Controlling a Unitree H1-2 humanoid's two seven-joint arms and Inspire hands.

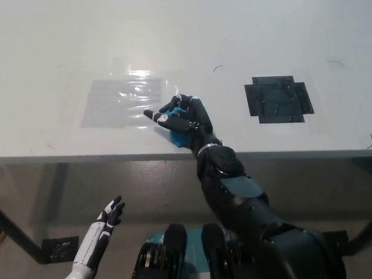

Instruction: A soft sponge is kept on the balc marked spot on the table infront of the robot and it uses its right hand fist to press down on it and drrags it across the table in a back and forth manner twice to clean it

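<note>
Black and bent at the wrist, the right robot hand (185, 120) grips a blue sponge (179, 137) near the front edge of the white tabletop (232, 46). Only a sliver of blue shows beneath and between the fingers, so the sponge sits in the hand, lifted off the surface. The fingers are partly curled over it, not drawn into a tight fist; one finger sticks out straight toward the clear taped patch (123, 103) lying just beyond the fingertips. I'd call it gripping more than pressing.

Well off to the other side of the robot hand, past the wrist, sits the black marked spot (279, 99), bare of any sponge. So the sponge looks to be grasped and being carried, already away from its starting mark. Whether a pass has been made yet, I cannot tell.

The forearm climbs up from below the table edge and the wrist folds forward so the palm faces left. The next move, as I judge it, calls for a firm grip while moving off to the right, keeping the sponge from slipping out.

Down below the tabletop, the white left robot hand (109, 214) hangs idle, fingers spread, holding nothing.
</note>
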